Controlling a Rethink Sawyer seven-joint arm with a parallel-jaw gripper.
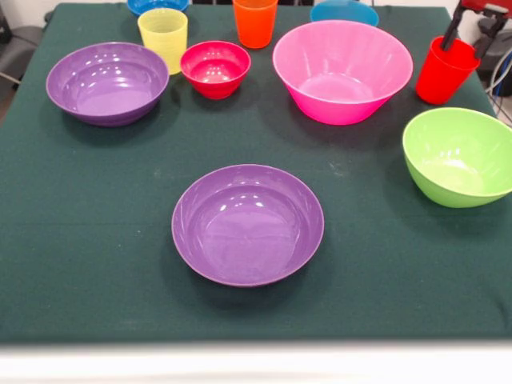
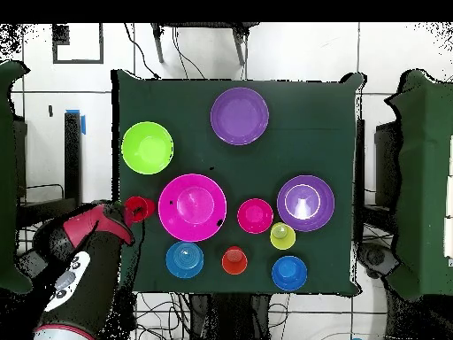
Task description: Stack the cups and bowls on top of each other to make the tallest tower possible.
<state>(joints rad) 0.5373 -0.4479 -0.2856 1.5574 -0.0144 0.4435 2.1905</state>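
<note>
Gripper [image 1: 466, 38] fingers straddling red cup [image 1: 442, 72] rim, grip unclear; bowls unstacked

Bowls [image 1: 248, 226] (cups [image 1: 163, 36] behind) apart

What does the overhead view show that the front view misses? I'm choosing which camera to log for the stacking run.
Only the overhead view shows much of the arm, plus both blue bowls complete: light blue and dark blue. Only the front view shows the cups' height and the gripper dipping into the red cup. Both show two purple bowls, the pink bowl, the green bowl, and nothing stacked yet.
</note>
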